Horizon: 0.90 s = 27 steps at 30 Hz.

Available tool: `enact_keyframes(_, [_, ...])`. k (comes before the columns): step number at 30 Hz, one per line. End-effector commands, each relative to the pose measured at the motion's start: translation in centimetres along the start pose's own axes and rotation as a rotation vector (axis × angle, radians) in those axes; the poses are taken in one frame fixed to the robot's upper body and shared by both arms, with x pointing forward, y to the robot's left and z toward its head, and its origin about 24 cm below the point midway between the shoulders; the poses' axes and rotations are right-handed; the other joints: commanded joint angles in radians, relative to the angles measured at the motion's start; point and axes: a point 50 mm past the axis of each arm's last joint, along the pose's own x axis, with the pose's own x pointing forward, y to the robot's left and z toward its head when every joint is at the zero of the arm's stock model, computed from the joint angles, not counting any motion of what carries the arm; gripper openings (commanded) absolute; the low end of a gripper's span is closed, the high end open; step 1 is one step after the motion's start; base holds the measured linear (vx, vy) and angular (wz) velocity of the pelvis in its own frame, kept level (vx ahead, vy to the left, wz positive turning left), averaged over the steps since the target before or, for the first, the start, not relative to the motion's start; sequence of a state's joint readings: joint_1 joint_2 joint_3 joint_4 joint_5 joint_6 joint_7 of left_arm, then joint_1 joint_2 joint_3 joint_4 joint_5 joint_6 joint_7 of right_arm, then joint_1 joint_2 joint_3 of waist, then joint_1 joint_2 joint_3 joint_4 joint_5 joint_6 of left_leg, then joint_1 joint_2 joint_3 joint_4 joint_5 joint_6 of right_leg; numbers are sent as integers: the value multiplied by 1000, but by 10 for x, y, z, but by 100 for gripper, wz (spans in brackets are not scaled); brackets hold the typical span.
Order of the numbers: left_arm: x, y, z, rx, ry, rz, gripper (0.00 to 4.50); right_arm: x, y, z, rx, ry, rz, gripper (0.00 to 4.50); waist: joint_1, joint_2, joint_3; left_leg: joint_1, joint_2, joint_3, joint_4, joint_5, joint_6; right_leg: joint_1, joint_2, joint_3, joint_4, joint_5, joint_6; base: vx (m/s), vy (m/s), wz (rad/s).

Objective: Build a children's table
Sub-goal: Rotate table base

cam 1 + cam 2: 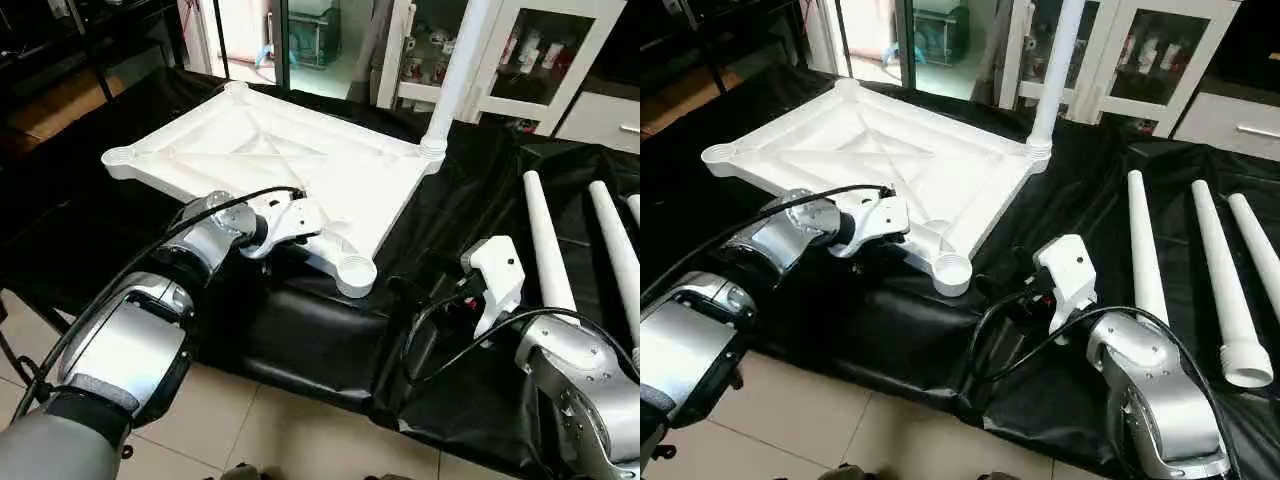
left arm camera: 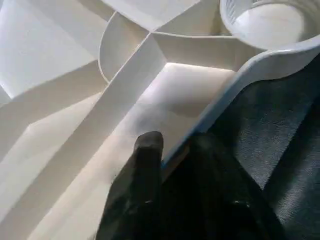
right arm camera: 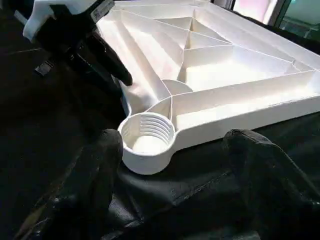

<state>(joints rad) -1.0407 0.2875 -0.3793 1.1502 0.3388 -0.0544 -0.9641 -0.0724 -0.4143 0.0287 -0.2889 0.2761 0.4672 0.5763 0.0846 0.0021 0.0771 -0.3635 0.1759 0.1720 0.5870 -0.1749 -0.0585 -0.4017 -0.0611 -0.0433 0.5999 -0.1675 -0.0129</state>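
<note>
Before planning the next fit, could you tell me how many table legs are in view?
4: one leg stands in the tabletop's far corner socket; three legs lie on the black sheet.

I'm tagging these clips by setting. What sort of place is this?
Probably an indoor lab or workroom: a black-sheeted work table on a tiled floor, with white glass-door cabinets behind.

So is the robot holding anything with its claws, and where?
The left claw pinches the raised rim of the table top, beside the near corner socket. The right claw is open, holding nothing.
</note>
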Motion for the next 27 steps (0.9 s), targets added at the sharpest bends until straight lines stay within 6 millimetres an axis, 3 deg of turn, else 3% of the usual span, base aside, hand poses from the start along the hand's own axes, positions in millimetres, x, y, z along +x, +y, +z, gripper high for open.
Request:
enact_keyframes(1, [12,-27,-37,-129,122,-116,78,0,-2,1,-13,1,6,356,3,-13,-57,8,48,-21,-75,-262,42,44,-90,45,-89,-349,-175,0,0,0])
enact_keyframes(5, [13,-27,-39,-174,115,-96,65,1,-3,1,-15,0,9,356,0,-16,-55,11,49,-22,-78,-289,37,41,-90,45,-92,-380,-170,0,0,0])
enact_keyframes(7, [13,-26,-38,-199,96,-69,55,2,-4,2,-16,-1,10,356,0,-17,-50,13,46,-23,-80,-321,33,40,-92,44,-101,-465,-149,0,0,0])
enact_keyframes(13, [13,-26,-35,-205,97,-51,27,3,-3,2,-18,-2,16,356,-3,-17,-46,18,47,-29,-88,-361,26,30,-93,41,-119,-581,-95,0,0,0])
enact_keyframes(17, [14,-25,-29,-140,56,-33,10,4,-4,2,-20,-5,17,356,-3,-18,-47,19,48,-31,-90,-371,24,28,-93,41,-122,-588,-86,0,0,0])
enact_keyframes(18, [15,-25,-21,-119,-22,-12,3,4,-4,2,-19,-8,13,356,-3,-12,-48,19,48,-31,-91,-369,25,29,-93,41,-122,-582,-87,0,0,0])
enact_keyframes(19, [14,-24,-16,-105,-73,3,3,4,-4,2,-19,-11,9,356,-2,-12,-51,19,50,-31,-92,-362,27,31,-94,41,-123,-556,-93,0,0,0])
enact_keyframes(20, [13,-23,-11,-90,-136,25,3,3,-3,2,-18,-17,3,356,2,-2,-56,21,51,-30,-92,-350,26,32,-93,42,-119,-512,-107,0,0,0])
enact_keyframes(21, [12,-23,-6,-87,-187,35,3,3,-4,3,-17,-24,-3,356,0,-5,-56,19,53,-27,-92,-347,26,31,-91,42,-118,-482,-115,0,0,0])
enact_keyframes(22, [6,-22,6,-89,-339,48,3,3,-4,5,-11,-46,-27,356,4,7,-63,17,54,-29,-93,-324,22,38,-91,43,-108,-407,-136,0,0,0])
enact_keyframes(23, [3,-21,10,-90,-385,52,3,3,-5,6,-9,-54,-36,356,4,3,-63,18,58,-26,-94,-317,20,37,-92,44,-107,-367,-154,0,0,0])
enact_keyframes(24, [-8,-18,20,-136,-503,77,3,1,-6,10,0,-81,-60,356,6,4,-73,17,60,-21,-87,-270,20,40,-88,45,-86,-216,-207,0,0,0])
enact_keyframes(25, [-15,-15,26,-175,-566,105,21,0,-8,12,5,-96,-81,356,7,5,-78,18,60,-17,-83,-244,26,39,-88,45,-80,-158,-226,0,0,0])
enact_keyframes(26, [-15,-15,26,-175,-566,105,21,0,-8,12,5,-96,-81,356,8,12,-82,18,63,-17,-79,-217,29,40,-87,45,-70,-100,-246,0,0,0])
enact_keyframes(27, [-28,-11,34,-230,-672,163,33,-2,-10,13,14,-114,-118,356,6,12,-85,8,61,-17,-75,-166,44,47,-83,42,-58,-3,-268,53,1,2])
